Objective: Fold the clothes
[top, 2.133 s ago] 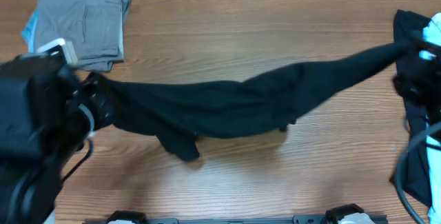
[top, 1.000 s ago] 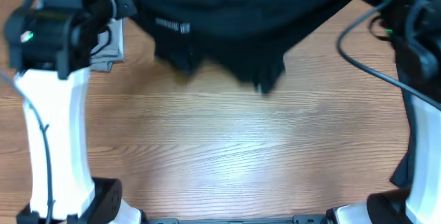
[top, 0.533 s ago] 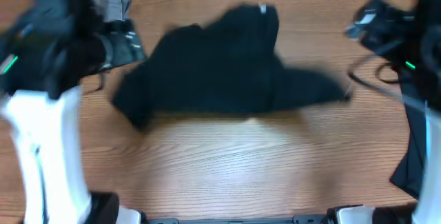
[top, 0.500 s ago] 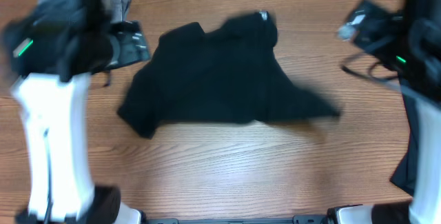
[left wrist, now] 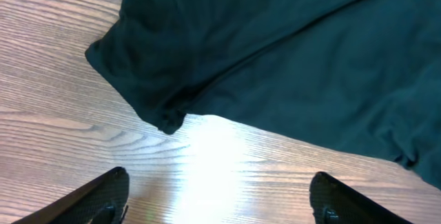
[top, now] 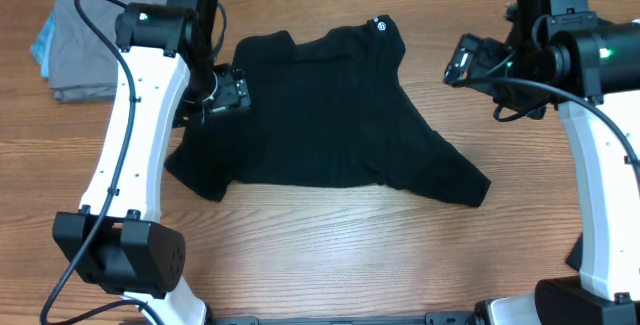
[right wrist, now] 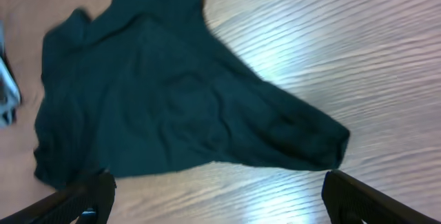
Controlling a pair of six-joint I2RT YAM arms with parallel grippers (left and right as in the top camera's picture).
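A black short-sleeved shirt (top: pixel 330 115) lies spread flat in the middle of the table, its small white logo (top: pixel 380 25) at the far edge. My left gripper (top: pixel 225 93) hovers over the shirt's left side, open and holding nothing. In the left wrist view the left gripper (left wrist: pixel 219 186) stands wide over bare wood, the shirt (left wrist: pixel 275 52) and a sleeve (left wrist: pixel 148 79) beyond it. My right gripper (top: pixel 465 60) hangs to the right of the shirt, open and empty. In the right wrist view the right gripper (right wrist: pixel 217 186) stands wide with the shirt (right wrist: pixel 158 100) ahead of it.
A folded grey garment (top: pixel 110 25) lies at the far left corner, with a strip of light blue fabric (top: pixel 42 40) under its left edge. Dark cloth (top: pixel 582 255) shows at the right edge behind the right arm. Bare wood runs along the near side.
The shirt, held stretched between both grippers, has been swung out and laid down on the table. Both grippers have opened and let it go, then moved closer together.
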